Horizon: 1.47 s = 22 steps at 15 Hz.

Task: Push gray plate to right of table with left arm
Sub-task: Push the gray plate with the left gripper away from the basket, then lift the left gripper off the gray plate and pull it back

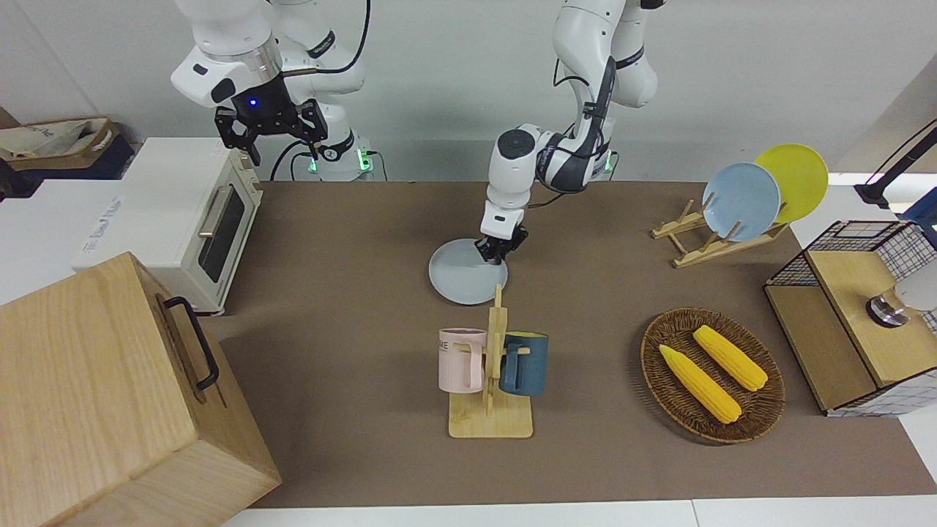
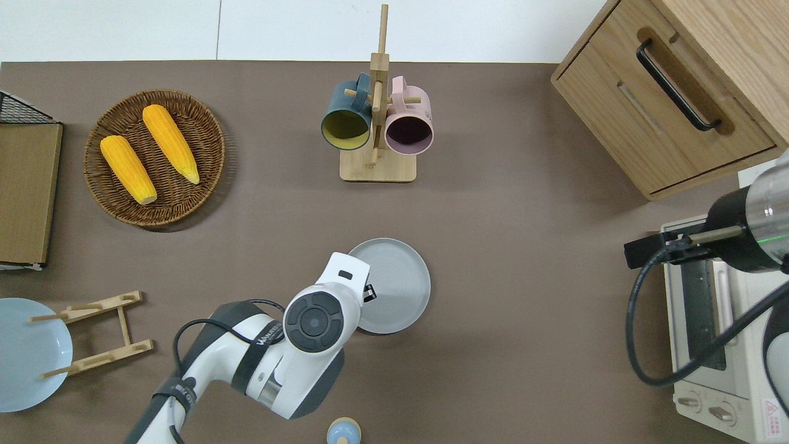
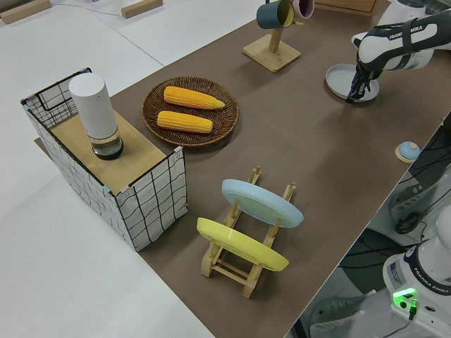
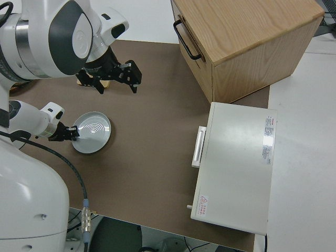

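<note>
Left end effector (image 1: 500,252) was down on the gray plate (image 1: 463,277), contacting the rim edge toward the left arm's end of the desk (image 1: 351,241); couldn't tell whether its fingers were spread or pressed together. Plate lay flat around mid-desk, nearer to the robots than the mug rack (image 1: 492,380) with the pink mug (image 1: 460,359) and dark blue mug (image 1: 525,363), and apart from it. Wicker basket (image 1: 711,375) with two corn cobs sat toward the left arm's end, as did the plate rack (image 1: 714,238) holding the sky-blue plate (image 1: 741,200) and yellow plate (image 1: 798,178). Right arm was parked, its end effector (image 1: 269,133) spread with nothing between the fingers.
</note>
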Available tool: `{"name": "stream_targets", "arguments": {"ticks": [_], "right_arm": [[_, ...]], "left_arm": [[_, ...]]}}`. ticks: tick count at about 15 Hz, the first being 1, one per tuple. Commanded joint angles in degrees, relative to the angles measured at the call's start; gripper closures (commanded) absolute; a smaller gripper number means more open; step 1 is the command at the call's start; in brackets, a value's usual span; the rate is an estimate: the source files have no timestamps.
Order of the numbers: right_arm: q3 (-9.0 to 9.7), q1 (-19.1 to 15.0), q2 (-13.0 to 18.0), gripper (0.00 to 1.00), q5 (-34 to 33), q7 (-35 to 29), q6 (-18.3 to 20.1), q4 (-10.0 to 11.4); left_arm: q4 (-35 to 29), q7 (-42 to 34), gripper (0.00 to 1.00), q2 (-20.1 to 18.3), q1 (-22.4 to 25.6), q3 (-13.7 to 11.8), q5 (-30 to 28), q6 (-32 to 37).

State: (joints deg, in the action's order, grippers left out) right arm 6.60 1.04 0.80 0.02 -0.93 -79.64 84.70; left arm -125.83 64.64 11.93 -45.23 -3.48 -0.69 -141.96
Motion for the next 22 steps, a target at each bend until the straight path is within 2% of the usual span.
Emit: {"name": "stream_targets", "arguments": {"ticks": [1,4,5,6,7,8,9,12,16,20,22], "right_arm": [[0.96,-1.13,0.17,0.017,0.33,-0.74,0.89,-0.5],[0.96,-1.13,0.17,0.017,0.33,-0.74,0.89,-0.5],[0.88,-1.13,0.17,0.017,0.33,-0.74,0.89,-0.5],[0.96,-1.13,0.17,0.017,0.25,-0.74,0.89,-0.5],[0.88,-1.13,0.17,0.017,0.25,-0.74,0.89,-0.5],[0.87,-1.13,0.17,0.017,0.25,-0.74,0.89,-0.5],[0.87,-1.13,0.17,0.017,0.33,-0.74,0.89,-0.5],[0.96,-1.13,0.17,0.017,0.25,-0.74,0.89,-0.5],[0.96,-1.13,0.17,0.017,0.33,-0.74,0.89,-0.5],[0.88,-1.13,0.17,0.017,0.25,-0.74,0.89,-0.5],[0.96,-1.13,0.17,0.017,0.25,-0.74,0.89,-0.5]], "left_arm": [[4.53,6.02,1.0,7.13,-4.59,-0.04,0.34,-0.69],[7.0,7.0,1.0,9.07,-5.13,0.31,0.6,-0.6],[7.0,6.73,0.9,9.07,-5.04,0.22,0.6,-0.51],[7.0,6.47,0.5,8.9,-4.69,0.22,0.77,-0.16],[7.27,5.42,0.23,8.55,-4.69,-0.04,1.39,1.67],[8.49,3.76,0.07,8.28,-4.43,-0.04,2.7,4.64],[10.24,1.65,0.01,8.28,-4.16,-0.13,2.97,8.24],[14.64,-0.47,0.01,8.11,-3.64,-0.48,1.66,15.73],[17.02,-1.44,0.01,6.36,-3.2,-0.83,0.69,20.14],[17.11,-4.25,0.01,1.0,-1.53,-0.83,0.6,23.65],[17.11,-6.18,0.01,-3.21,0.05,-0.83,0.78,27.59]]}}
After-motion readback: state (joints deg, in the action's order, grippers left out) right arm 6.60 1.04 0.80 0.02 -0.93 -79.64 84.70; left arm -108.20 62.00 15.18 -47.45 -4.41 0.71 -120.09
